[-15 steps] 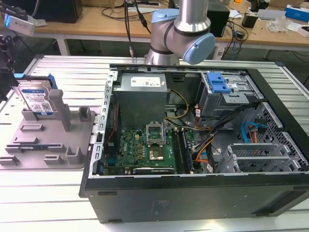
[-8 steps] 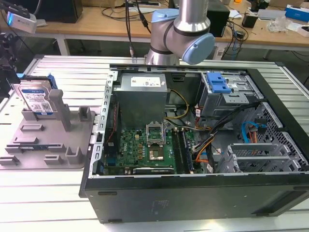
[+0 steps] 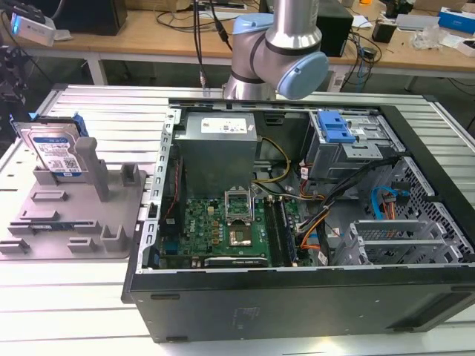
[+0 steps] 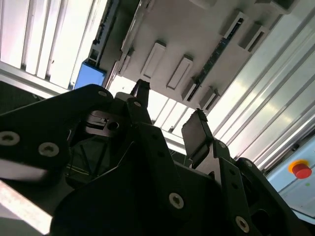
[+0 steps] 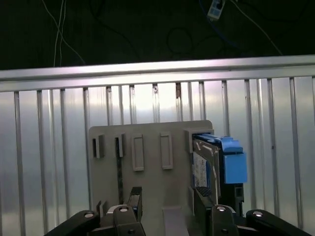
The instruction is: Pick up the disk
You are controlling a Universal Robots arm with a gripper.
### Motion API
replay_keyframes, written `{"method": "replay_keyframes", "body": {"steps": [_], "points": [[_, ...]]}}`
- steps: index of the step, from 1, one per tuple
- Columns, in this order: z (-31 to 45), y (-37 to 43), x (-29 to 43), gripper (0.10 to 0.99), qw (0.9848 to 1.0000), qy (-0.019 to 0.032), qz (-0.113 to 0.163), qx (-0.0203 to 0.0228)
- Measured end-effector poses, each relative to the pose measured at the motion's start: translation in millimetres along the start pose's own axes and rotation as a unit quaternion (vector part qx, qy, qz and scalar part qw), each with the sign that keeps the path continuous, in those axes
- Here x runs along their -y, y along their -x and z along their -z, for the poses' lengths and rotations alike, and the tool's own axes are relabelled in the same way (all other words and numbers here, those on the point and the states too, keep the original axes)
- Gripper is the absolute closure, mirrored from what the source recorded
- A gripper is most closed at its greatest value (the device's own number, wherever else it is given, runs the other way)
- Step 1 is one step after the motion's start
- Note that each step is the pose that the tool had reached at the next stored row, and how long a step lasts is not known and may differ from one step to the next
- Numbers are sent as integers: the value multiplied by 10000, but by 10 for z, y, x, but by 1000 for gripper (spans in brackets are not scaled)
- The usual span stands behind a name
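Here, the disk [image 3: 53, 152] stands on edge at one end of the grey holder [image 3: 78, 211], just beside an upright post, at the exterior view's left. The holder lies on the slatted metal table [image 3: 74, 326], next to the open computer case [image 3: 297, 297]. The arm [image 3: 278, 44] rises behind the case. In the first wrist view the gripper [image 5: 169, 206] faces the holder with its jaws spread wide and nothing between them. The disk, with its blue rail turned outward, shows beyond one fingertip [image 5: 203, 199].
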State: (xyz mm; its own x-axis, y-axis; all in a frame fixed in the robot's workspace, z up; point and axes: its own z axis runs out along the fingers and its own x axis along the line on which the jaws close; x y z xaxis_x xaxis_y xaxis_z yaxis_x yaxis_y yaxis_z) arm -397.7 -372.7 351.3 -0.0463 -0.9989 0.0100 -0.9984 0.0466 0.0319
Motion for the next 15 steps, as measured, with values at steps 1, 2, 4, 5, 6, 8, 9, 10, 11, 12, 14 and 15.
{"method": "replay_keyframes", "body": {"steps": [1,2,4,5,6,8,9,10,11,12,14,15], "points": [[-2,17,-7,545,10000,0,17,-1],[-6,39,-16,545,10000,-1,41,-1],[-9,70,-27,545,10000,-1,77,-3],[-12,90,-35,545,10000,-1,98,-3],[-14,114,-45,545,9999,-1,117,-4],[-20,174,-72,545,9999,-2,141,-5],[-22,201,-84,545,9999,-2,150,-6],[-25,255,-106,545,9999,-2,169,-7],[-27,304,-124,545,9998,-1,187,-9],[-28,333,-135,545,9998,-2,196,-10],[-32,404,-160,545,9998,-2,223,-12],[-34,437,-171,545,9997,-3,237,-14]]}}
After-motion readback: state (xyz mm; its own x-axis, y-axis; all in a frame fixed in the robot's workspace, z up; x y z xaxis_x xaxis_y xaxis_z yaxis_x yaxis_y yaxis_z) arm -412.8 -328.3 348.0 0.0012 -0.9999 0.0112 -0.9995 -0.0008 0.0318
